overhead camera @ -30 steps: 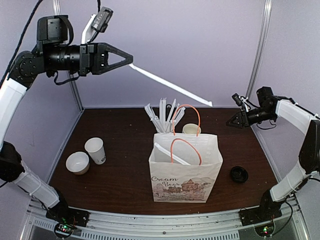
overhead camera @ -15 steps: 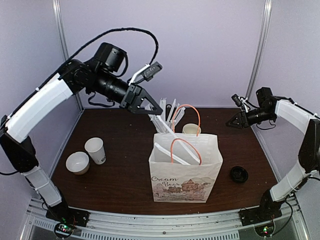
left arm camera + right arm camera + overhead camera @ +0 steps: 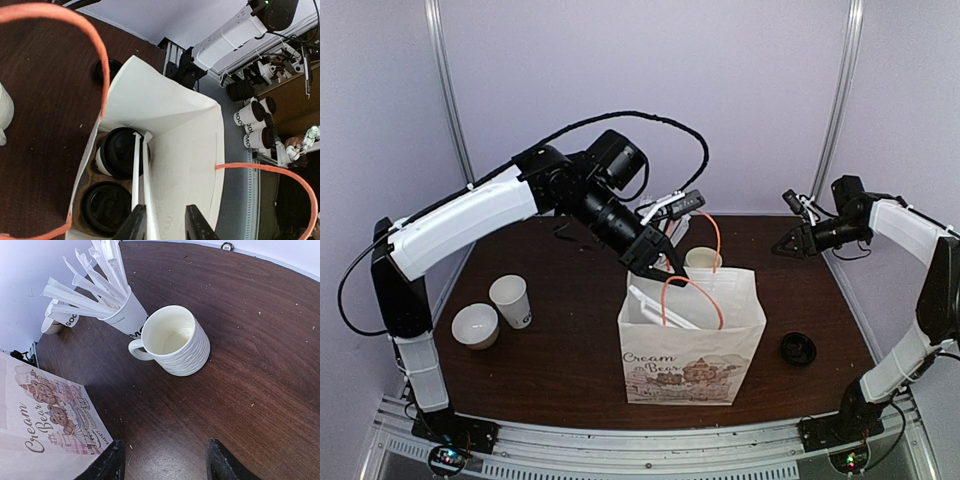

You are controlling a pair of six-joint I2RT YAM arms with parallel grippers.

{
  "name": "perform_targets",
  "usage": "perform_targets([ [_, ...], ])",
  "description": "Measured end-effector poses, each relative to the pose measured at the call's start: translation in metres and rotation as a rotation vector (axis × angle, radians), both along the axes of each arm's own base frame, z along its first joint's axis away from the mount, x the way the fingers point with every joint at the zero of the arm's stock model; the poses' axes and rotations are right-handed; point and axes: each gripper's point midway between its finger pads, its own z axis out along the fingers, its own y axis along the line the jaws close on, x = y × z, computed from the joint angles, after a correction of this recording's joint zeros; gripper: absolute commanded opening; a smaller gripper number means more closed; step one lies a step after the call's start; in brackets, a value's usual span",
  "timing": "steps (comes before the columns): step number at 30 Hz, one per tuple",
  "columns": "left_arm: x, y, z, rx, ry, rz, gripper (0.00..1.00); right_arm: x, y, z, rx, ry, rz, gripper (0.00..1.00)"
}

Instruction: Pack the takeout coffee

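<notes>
Place: a robot test lab, set up like a small booth.
Walls: plain lilac panels held by thin metal posts.
Table: a dark brown table with a metal rail along its near edge.
Robots: a left arm and a right arm stand on that rail, with a black cable looping above.
Beyond the table: grey machine parts, wires and spare paper cups.

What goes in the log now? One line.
left tool: open over bag | sticks: in bag with cups | right tool: open, empty
</notes>
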Motion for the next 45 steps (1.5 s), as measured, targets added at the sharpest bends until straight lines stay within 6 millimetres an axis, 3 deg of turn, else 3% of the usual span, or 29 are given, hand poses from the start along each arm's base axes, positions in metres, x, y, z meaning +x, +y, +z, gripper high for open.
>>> perform_targets([
  [8, 0.016, 0.024, 0.007, 0.058, -0.205, 0.058, 0.61, -0.001, 0.000, 0.003, -0.001, 0.007, 0.000, 0.64],
  [13, 0.035, 0.052, 0.024, 0.095, -0.395, 0.129, 0.70, 0.005, -0.002, 0.034, -0.021, -0.050, 0.008, 0.67],
  [19, 0.092, 0.110, 0.037, 0.171, -0.585, 0.331, 0.79, 0.007, -0.011, 0.083, -0.100, -0.206, -0.023, 0.70],
  [21, 0.114, 0.131, 0.034, 0.210, -0.638, 0.409, 0.85, 0.004, -0.016, 0.099, -0.124, -0.257, -0.053, 0.82],
  [22, 0.129, 0.144, 0.030, 0.239, -0.675, 0.466, 0.87, 0.004, -0.018, 0.106, -0.137, -0.280, -0.070, 0.96],
  [24, 0.150, 0.163, 0.023, 0.284, -0.731, 0.547, 0.95, 0.005, -0.026, 0.118, -0.150, -0.304, -0.123, 0.99],
  [29, 0.198, 0.209, 0.013, 0.382, -0.845, 0.747, 0.98, 0.024, -0.056, 0.129, -0.217, -0.333, -0.286, 0.99],
  [34, 0.230, 0.243, 0.026, 0.403, -0.883, 0.917, 0.97, 0.035, -0.082, 0.136, -0.278, -0.354, -0.431, 0.99],
  [39, 0.246, 0.263, 0.025, 0.386, -0.849, 1.080, 0.98, 0.039, -0.096, 0.154, -0.269, -0.387, -0.549, 0.99],
  [45, 0.243, 0.277, 0.005, 0.383, -0.773, 1.179, 0.97, 0.039, -0.102, 0.157, -0.255, -0.388, -0.609, 0.99],
])
